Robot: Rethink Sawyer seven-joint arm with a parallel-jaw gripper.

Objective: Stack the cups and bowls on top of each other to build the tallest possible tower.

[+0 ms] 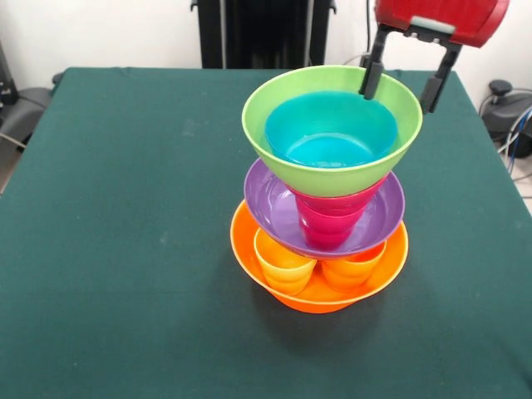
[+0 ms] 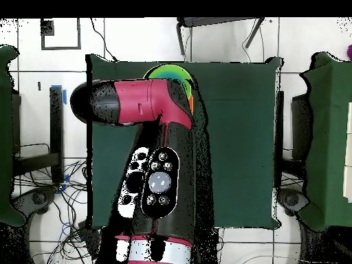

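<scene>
Green worktop (image 1: pixel 125 249), centre frame: tower (image 1: pixel 324 208) on orange bowl (image 1: pixel 366 278), lime bowl (image 1: pixel 332 174) topmost, blue bowl (image 1: pixel 332 133) nested inside. End effector (image 1: pixel 403 90) upper right, fingers spread wide, empty, straddling the lime rim's far-right edge.

A table (image 1: pixel 108 249) covered in dark green cloth fills most of the front view. One thing rests directly on it: a large orange bowl (image 1: pixel 249 258), right of centre.
</scene>
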